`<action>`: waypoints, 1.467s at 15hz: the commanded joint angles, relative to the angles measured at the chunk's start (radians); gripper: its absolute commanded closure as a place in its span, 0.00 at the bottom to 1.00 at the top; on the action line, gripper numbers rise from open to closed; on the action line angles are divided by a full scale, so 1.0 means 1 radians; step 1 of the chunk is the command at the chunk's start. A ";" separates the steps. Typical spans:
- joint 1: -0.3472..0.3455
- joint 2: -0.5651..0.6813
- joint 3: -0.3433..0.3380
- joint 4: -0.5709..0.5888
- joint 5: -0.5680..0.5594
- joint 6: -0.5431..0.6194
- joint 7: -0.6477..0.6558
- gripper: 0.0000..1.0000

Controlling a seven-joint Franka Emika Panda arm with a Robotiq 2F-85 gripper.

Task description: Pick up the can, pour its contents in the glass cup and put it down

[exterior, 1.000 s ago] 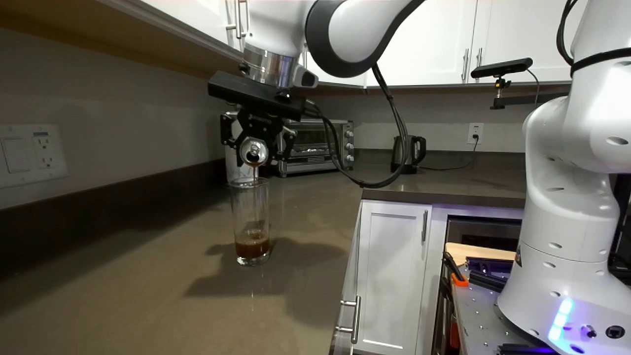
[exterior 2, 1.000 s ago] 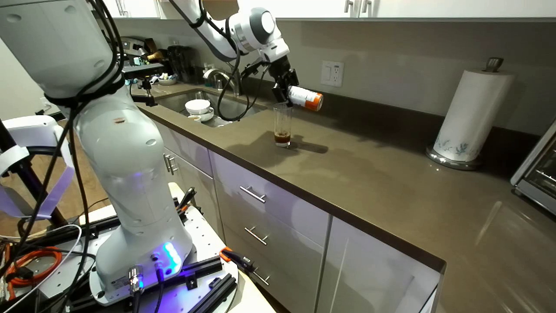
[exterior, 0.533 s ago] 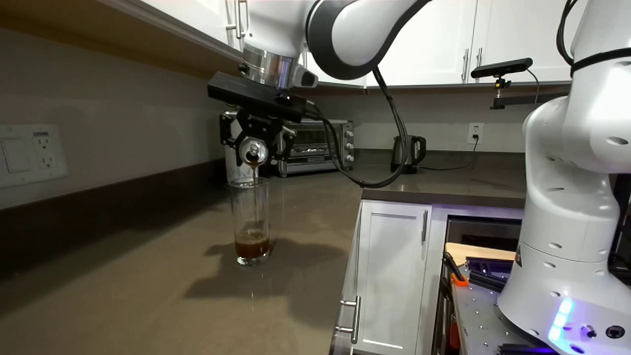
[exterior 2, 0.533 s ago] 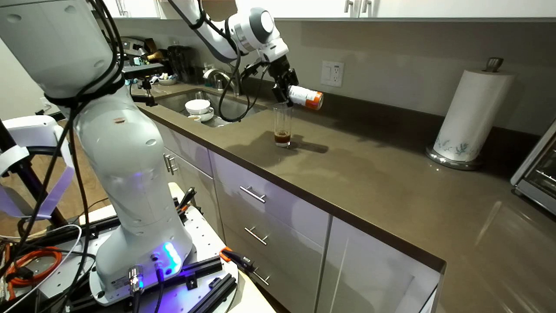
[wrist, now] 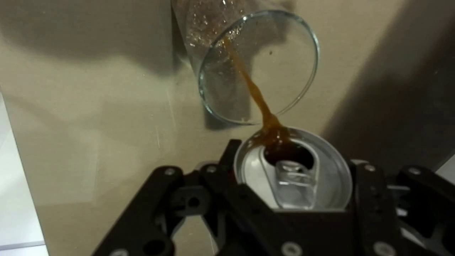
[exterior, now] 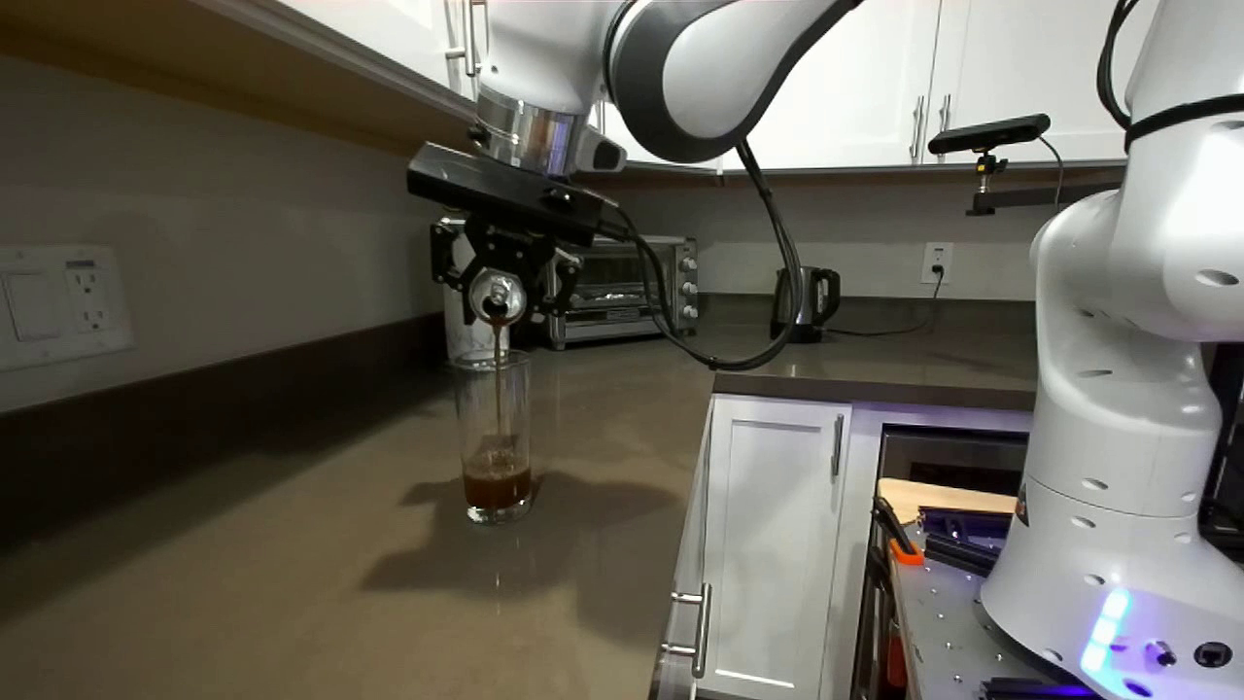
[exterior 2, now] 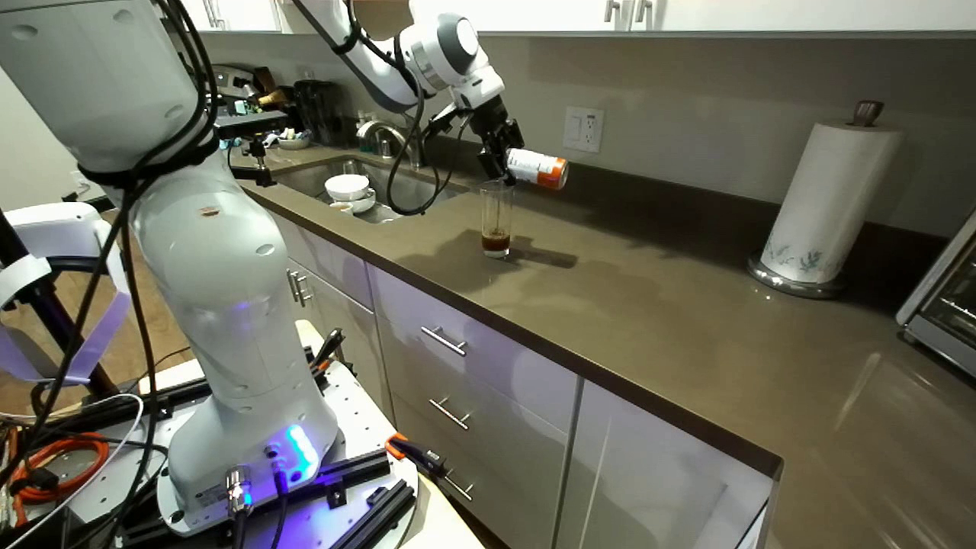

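Just above the glass cup [exterior: 493, 437] | fingers [wrist: 371, 192] clasped on the can [wrist: 328, 179] | parted to its width

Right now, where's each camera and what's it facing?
In an exterior view: above counter height, facing the toaster oven past the glass cup; cropped arm, base, gripper show.
In an exterior view: robot's side of the counter, facing across to the wall; same parts show.
Wrist view: at the gripper, facing the can pouring into the glass cup; fingers show.
Both exterior views share can, glass cup, gripper.
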 commanded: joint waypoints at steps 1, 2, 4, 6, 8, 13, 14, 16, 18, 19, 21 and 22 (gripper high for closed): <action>-0.006 -0.025 0.005 -0.024 -0.061 0.034 0.065 0.72; -0.006 -0.025 0.005 -0.024 -0.067 0.033 0.070 0.72; -0.004 -0.025 0.005 -0.024 -0.079 0.032 0.080 0.72; -0.002 -0.026 0.005 -0.025 -0.092 0.031 0.092 0.72; -0.001 -0.027 0.005 -0.026 -0.096 0.030 0.097 0.72; -0.001 -0.030 0.007 -0.029 -0.100 0.031 0.102 0.72; -0.001 -0.031 0.007 -0.030 -0.101 0.032 0.103 0.72; 0.000 -0.033 0.008 -0.031 -0.103 0.032 0.105 0.72; 0.000 -0.034 0.008 -0.032 -0.106 0.033 0.108 0.72; 0.000 -0.036 0.008 -0.033 -0.109 0.035 0.108 0.72; 0.000 -0.040 0.009 -0.036 -0.115 0.038 0.111 0.72; 0.000 -0.042 0.009 -0.037 -0.118 0.039 0.112 0.72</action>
